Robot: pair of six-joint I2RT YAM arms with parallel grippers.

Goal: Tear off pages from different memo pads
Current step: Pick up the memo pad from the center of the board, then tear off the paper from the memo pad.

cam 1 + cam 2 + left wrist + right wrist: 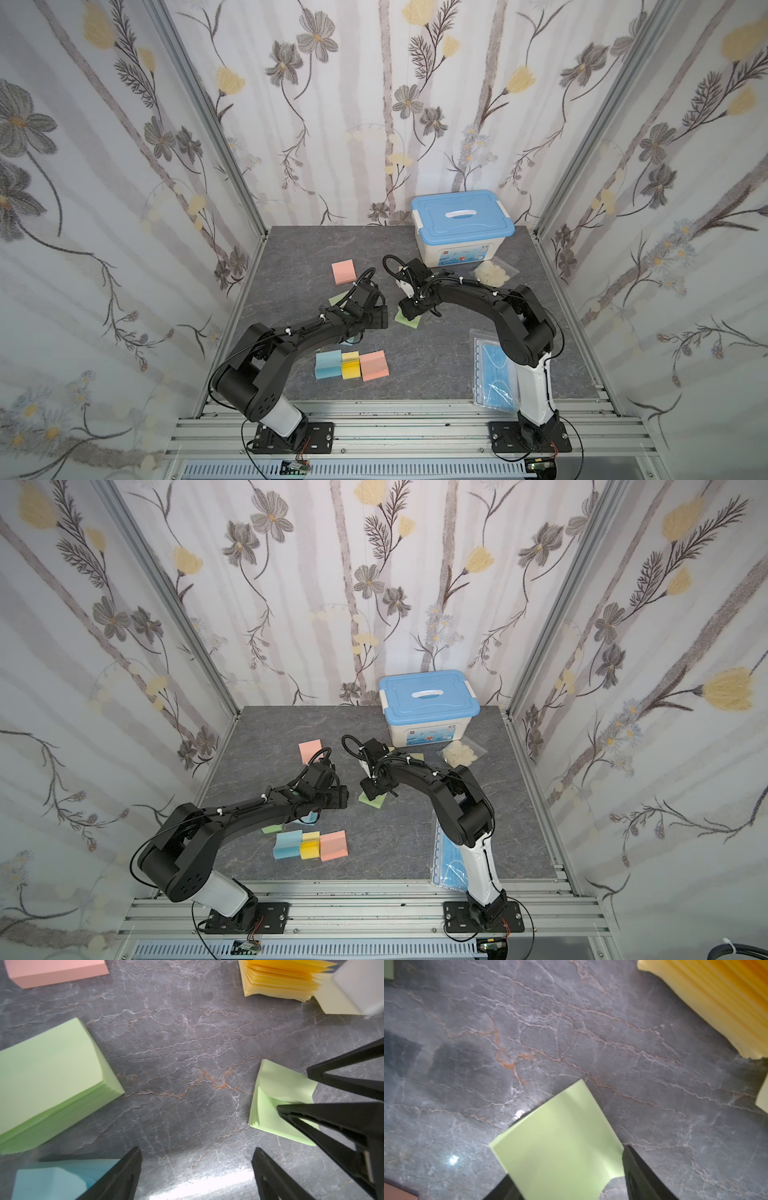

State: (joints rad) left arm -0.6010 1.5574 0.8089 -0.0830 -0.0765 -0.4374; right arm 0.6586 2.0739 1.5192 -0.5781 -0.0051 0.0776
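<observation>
Top view: right pincer (pixel 409 312) down on the green memo pad (pixel 405 321), centre of the desk (pixel 299 257), pad turned cornerwise, 3 o'clock from the wide-open left pincer (pixel 374 322). Left wrist: its top page (pixel 276 1082) curls up between right fingers (pixel 332 1113). Right wrist: clamped? Can't tell.

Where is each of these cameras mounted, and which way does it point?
Top views: high over the front edge, looking down and back across the table; left arm and right arm show whole.
Left wrist: on the left arm, looking down past the open left gripper; right gripper at a green pad shows.
Right wrist: on the right arm, looking down at a green page between its fingers.
Shared: both wrist views catch the fanned yellow pad.
</observation>
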